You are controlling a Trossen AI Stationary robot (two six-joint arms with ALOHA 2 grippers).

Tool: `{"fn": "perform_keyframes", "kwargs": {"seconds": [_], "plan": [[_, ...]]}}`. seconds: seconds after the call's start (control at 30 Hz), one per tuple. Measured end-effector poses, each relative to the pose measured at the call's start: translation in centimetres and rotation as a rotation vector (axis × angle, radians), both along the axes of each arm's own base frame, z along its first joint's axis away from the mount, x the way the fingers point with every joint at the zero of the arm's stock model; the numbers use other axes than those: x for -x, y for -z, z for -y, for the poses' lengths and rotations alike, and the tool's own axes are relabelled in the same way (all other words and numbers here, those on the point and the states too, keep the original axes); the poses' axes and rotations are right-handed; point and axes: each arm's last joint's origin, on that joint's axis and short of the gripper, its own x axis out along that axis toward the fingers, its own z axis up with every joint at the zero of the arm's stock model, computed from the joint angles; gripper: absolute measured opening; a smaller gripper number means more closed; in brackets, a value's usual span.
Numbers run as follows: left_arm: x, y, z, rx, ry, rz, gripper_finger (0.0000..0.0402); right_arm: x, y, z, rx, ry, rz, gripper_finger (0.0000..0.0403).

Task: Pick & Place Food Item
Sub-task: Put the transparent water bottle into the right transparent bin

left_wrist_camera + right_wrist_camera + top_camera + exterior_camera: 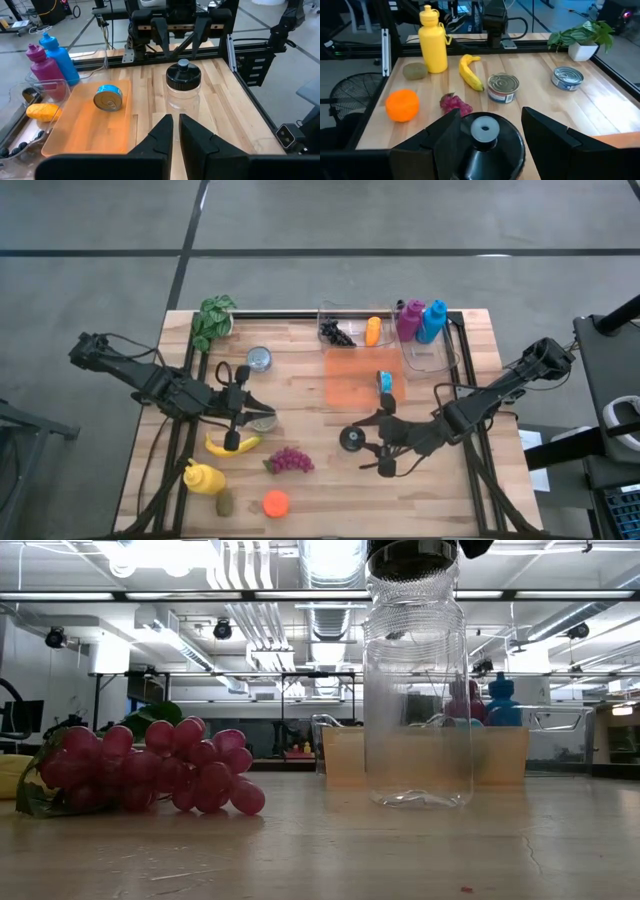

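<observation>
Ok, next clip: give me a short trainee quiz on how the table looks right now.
1. True or false: the blue can lies on the orange tray.
2. Which thing stands right at the right gripper? A) the jar with the black lid B) the banana C) the plant
3. Fill in: the bottle beside the kiwi is ____ in colour.

Key: 1 true; 2 A; 3 yellow.
</observation>
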Motion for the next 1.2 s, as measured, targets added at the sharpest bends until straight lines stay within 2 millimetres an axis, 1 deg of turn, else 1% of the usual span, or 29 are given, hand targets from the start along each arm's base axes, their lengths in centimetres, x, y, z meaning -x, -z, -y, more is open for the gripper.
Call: {"fn": "perform_keyframes", "kwargs": {"seconds": [0.5, 0.8, 1.2], "plan": [[0.0, 0.0, 0.0, 0.0, 0.0, -0.001, 0.0033, -0.1, 0.0, 0.0, -0.01, -0.003, 0.004, 0.0206], [0.0, 0.0, 0.0, -0.002, -0.001, -0.003, 0.0032, -1.8, 1.6, 0.0, 0.004, -0.019, -0.022, 0.0206], [0.0, 0.0, 0.0, -0.002, -0.001, -0.004, 0.0032, -1.7, 1.5, 0.0, -0.005, -0.034, -0.021, 0.0205]]}}
